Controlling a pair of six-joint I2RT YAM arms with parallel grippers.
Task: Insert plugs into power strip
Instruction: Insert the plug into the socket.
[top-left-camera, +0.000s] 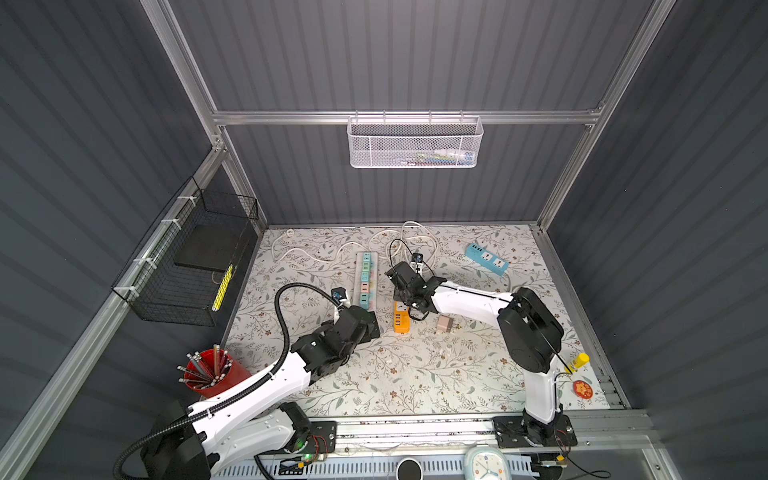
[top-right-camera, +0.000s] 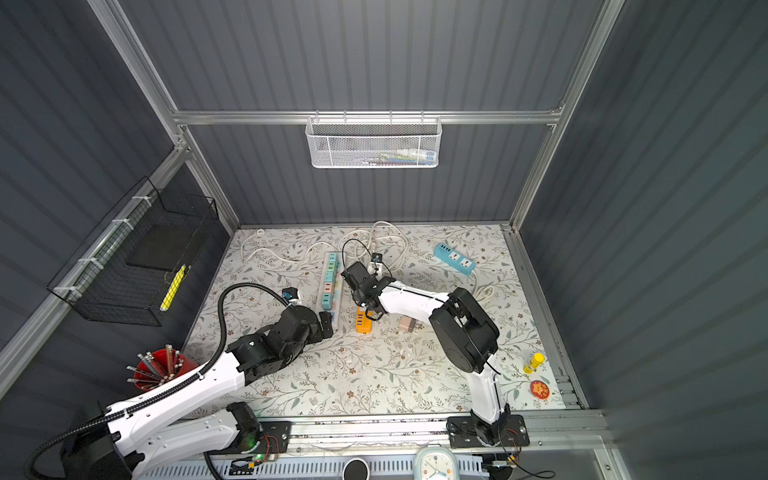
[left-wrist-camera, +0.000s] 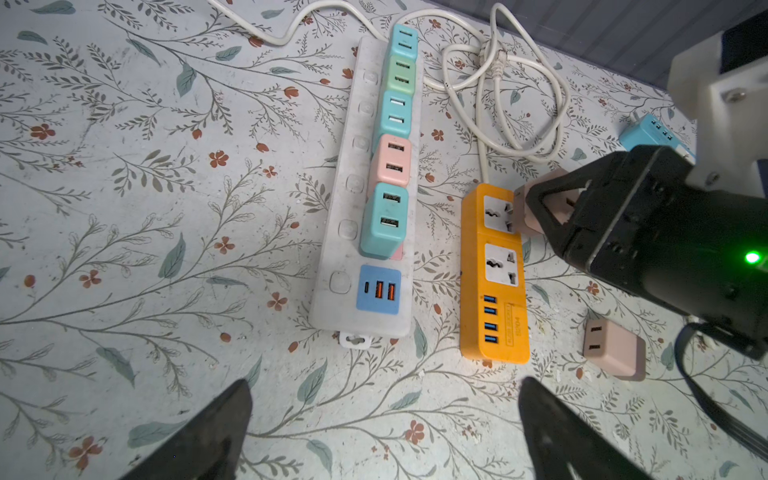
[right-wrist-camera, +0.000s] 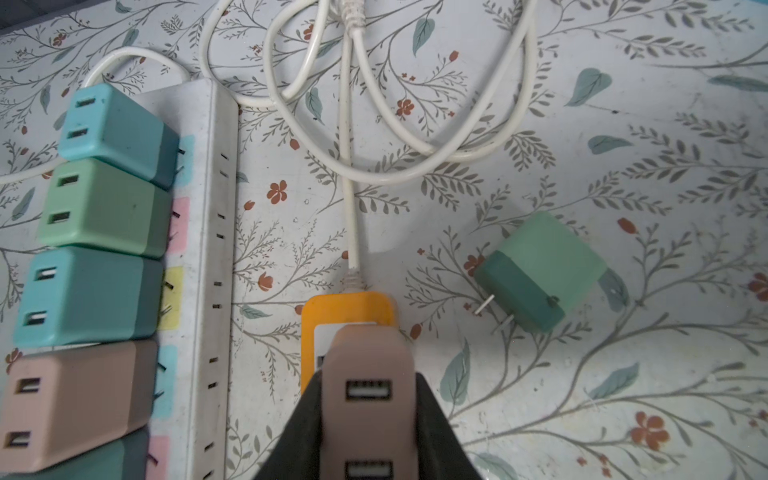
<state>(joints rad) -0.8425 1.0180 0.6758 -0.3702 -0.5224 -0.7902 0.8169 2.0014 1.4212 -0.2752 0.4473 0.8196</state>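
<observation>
Pink plug (right-wrist-camera: 365, 357), pinched in the right tool (right-wrist-camera: 368, 411), sits over the orange power strip's (left-wrist-camera: 494, 274) cord-end socket: insertion seems the step in hand; next, square prongs and press down. Near that strip: white strip (left-wrist-camera: 353, 249) carrying five plugs (left-wrist-camera: 384, 220), a spare pink plug (left-wrist-camera: 615, 349), a green plug (right-wrist-camera: 540, 270), the spread left tool (left-wrist-camera: 384, 388). Far from it, a red cup (top-left-camera: 220, 388) holds pencils (top-left-camera: 203, 365).

Top views: even, diffuse overhead light. The worktop (top-left-camera: 374, 374) reads bright and the walls (top-left-camera: 83, 124) dim. Shadows under the arms (top-left-camera: 257, 386) are soft. Wide-angle distortion splays the frame rails (top-left-camera: 178, 62) toward the corners. Left wrist view: clear centre, with the left claw (left-wrist-camera: 384, 381) dark and blurred and a green lamp (left-wrist-camera: 752, 257) flaring. Right wrist view: the pink plug (right-wrist-camera: 368, 374) near the lens is soft, and the row of plugs (right-wrist-camera: 83, 291) smears at the edge.
</observation>
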